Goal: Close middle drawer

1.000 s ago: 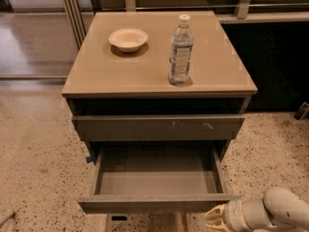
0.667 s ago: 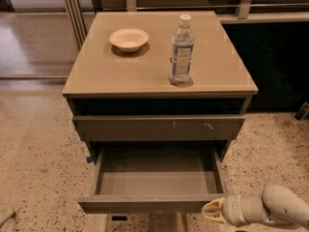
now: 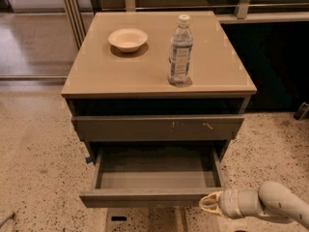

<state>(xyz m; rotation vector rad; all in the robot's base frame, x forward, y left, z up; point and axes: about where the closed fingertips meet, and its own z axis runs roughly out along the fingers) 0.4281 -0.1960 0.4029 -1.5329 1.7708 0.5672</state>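
Gripper (image 3: pixel 208 203), fingers pinched together, sits low by the right end of the middle drawer (image 3: pixel 145 197), pulled wide open beneath the scratched top drawer (image 3: pixel 157 128), so push its front squarely, level, straight inward to avoid skewing

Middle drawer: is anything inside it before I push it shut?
The middle drawer shows only bare grey floor and walls; no item is visible. Its rear strip is hidden in shadow under the scratched front above. The hand sits by the drawer's front right corner.

Protruding middle drawer (image 3: pixel 145 197) just beside gripper (image 3: pixel 207 203)
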